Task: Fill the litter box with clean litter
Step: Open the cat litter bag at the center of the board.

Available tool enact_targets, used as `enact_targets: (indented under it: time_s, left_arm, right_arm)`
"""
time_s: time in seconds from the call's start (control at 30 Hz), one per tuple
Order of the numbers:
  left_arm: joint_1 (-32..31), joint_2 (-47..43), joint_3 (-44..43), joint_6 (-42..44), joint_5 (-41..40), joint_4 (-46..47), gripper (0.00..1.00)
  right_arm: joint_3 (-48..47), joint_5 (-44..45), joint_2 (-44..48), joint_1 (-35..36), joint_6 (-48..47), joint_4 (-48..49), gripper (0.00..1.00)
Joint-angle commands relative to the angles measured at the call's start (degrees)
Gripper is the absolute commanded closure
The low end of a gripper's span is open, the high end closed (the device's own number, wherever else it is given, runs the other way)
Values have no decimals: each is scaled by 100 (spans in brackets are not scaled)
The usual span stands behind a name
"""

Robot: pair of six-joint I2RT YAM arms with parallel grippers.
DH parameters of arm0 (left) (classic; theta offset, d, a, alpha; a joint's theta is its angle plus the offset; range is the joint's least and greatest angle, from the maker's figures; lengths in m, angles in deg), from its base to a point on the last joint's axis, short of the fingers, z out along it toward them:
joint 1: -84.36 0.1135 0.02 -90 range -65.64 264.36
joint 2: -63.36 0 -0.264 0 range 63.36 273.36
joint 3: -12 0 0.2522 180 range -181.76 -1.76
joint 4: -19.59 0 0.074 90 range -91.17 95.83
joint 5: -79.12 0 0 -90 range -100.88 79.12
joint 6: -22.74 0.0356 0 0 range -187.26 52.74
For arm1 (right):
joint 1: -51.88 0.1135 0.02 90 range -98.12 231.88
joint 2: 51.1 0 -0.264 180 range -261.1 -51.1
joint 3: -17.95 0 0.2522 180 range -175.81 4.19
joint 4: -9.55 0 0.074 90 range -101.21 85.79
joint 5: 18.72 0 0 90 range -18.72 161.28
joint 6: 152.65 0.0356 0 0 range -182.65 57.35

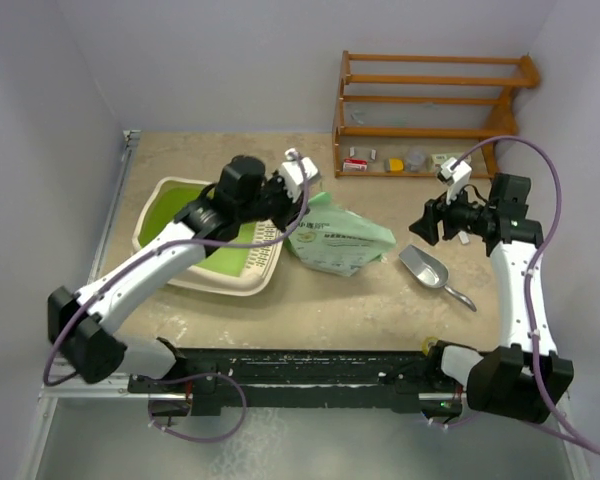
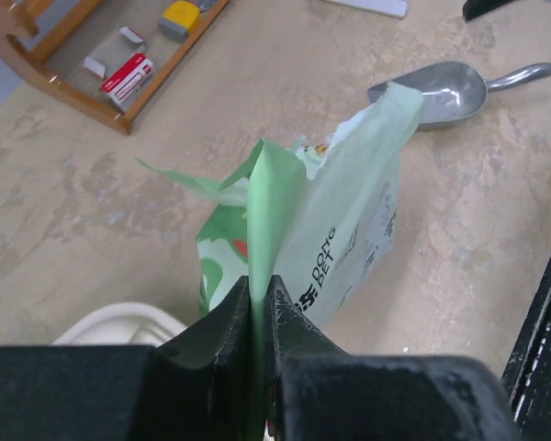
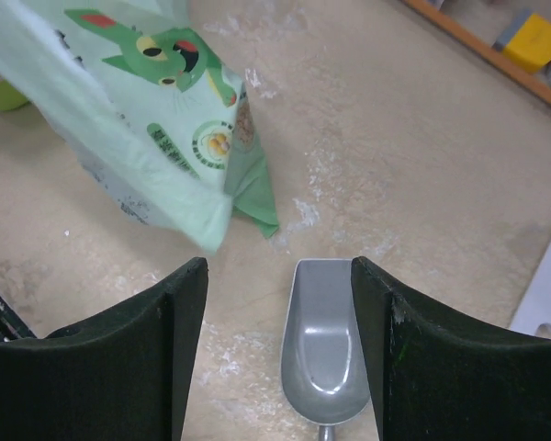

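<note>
The litter box [image 1: 172, 203], a cream tray with a green floor, sits at the left of the table, and its rim [image 2: 119, 323] shows under my left wrist. The clean litter is partly in view inside its bag. The light green printed bag [image 1: 342, 238] lies just right of the box. My left gripper [image 1: 306, 196] is shut on the bag's upper edge [image 2: 274, 197], which stands up as a thin fold between the jaws [image 2: 257, 283]. Farther right, my right gripper [image 1: 421, 222] hangs open and empty [image 3: 277, 268], above the table beside the bag [image 3: 138, 119].
A shiny metal scoop [image 1: 427, 268] lies on the table right of the bag, below my right gripper [image 3: 326, 349]. A wooden rack [image 1: 430, 100] with small items stands at the back right. Whitish dust speckles the table [image 3: 303, 216]. A black rail [image 1: 300, 365] runs along the near edge.
</note>
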State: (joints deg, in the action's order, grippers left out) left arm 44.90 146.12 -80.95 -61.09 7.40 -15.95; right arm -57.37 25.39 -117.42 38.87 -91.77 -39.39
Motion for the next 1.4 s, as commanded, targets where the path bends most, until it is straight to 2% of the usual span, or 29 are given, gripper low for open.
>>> enact_targets:
  time_s: [0.0, 0.1, 0.27, 0.37, 0.43, 0.5, 0.67, 0.97, 1.07, 1.37]
  left_arm:
    - [6, -1656, 1242, 371, -1278, 2701, 97]
    - [1, -2002, 1690, 470, -1376, 3162, 97]
    - [6, -1946, 1892, 497, -843, 3318, 97]
    - [5, -2053, 2322, 565, -478, 3849, 97]
    - [2, -2135, 2644, 709, -129, 4228, 97]
    - [0, -2219, 2976, 763, 176, 4646, 97]
    - [-8, -2311, 3426, 871, 447, 5114, 97]
    - [-2, -2485, 3786, 1031, 668, 5529, 97]
    - [-6, -2533, 3853, 1053, 684, 5519, 97]
    - [-8, -2589, 3886, 1077, 659, 5454, 97]
  right_arm:
    - [-383, -17, 173, 19, -86, -53, 34]
    - [-621, -417, -16, 19, -21, -609, 32]
    - [-1347, -1191, -608, 25, -49, -1335, 32]
    - [-1777, -1221, -932, 181, -312, -1908, 31]
    - [-1938, -922, -1069, 564, -524, -2228, 31]
    - [-1889, -549, -1131, 896, -541, -2133, 31]
    - [-1643, -32, -1292, 1281, 264, -1147, 31]
    - [-2238, 311, -2322, 2131, 404, -1172, 32]
    - [-2315, 380, -2332, 2317, 568, -991, 32]
    - [-2379, 544, -1925, 2435, 429, -1273, 32]
